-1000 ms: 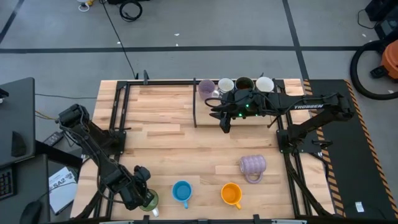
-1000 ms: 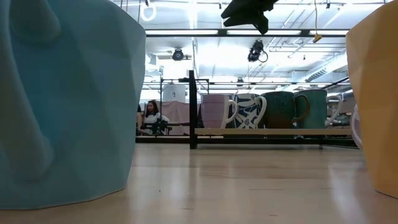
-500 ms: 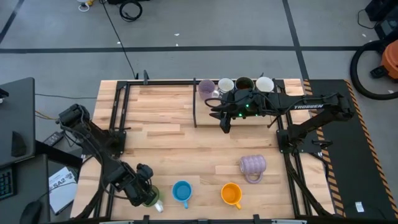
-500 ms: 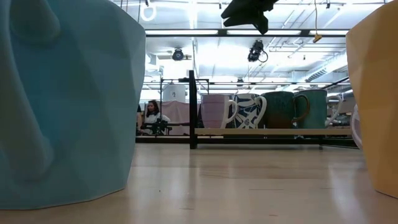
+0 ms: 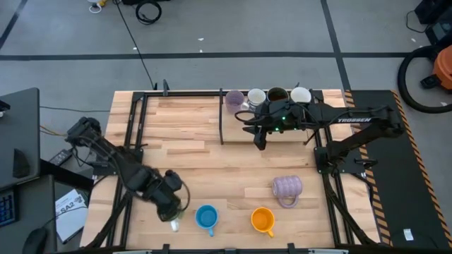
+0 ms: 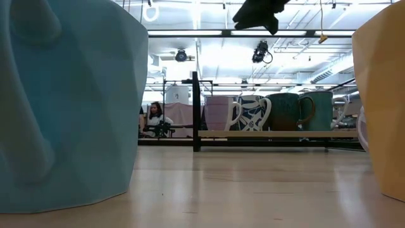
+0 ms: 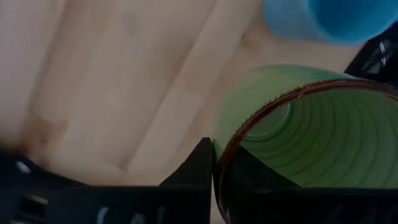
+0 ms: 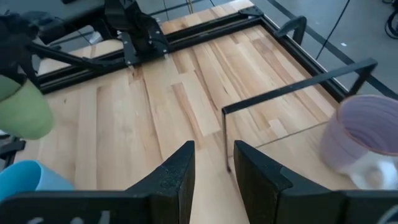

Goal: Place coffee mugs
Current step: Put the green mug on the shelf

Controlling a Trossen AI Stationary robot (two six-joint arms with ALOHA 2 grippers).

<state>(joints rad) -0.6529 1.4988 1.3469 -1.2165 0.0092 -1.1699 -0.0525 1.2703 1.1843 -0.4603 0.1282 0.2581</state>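
My left gripper (image 5: 169,201) hangs over the table's near left part, shut on the green mug (image 7: 298,130), which also shows in the right wrist view as a green mug (image 8: 22,109) held off the wood. The blue mug (image 5: 206,217), the orange mug (image 5: 263,220) and the ribbed lavender mug (image 5: 287,189) stand on the table. A lilac mug (image 5: 234,99), two white mugs (image 5: 256,97) and a dark one (image 5: 277,94) stand in a row on the rack's shelf. My right gripper (image 5: 260,141) hovers open just in front of that shelf. My left gripper holds the green mug by its brown rim (image 7: 249,134). One finger (image 7: 199,171) lies outside the wall, and the other seems to reach inside the cup. The mug's mouth faces the wrist camera. The mug hangs clear of the table beside the blue mug (image 7: 323,18).
A black frame rack (image 5: 222,116) with a wooden shelf stands at the far right of the table. Black rails (image 5: 134,120) run along the left side. Bare wood lies in the table's middle (image 5: 212,169). In the low view the blue mug (image 6: 63,101) and orange mug (image 6: 383,95) stand close.
My left gripper has shut on the green mug beside the blue mug and carried it up and slightly toward the table's far side. My right gripper has drifted slightly toward the right and stayed open.
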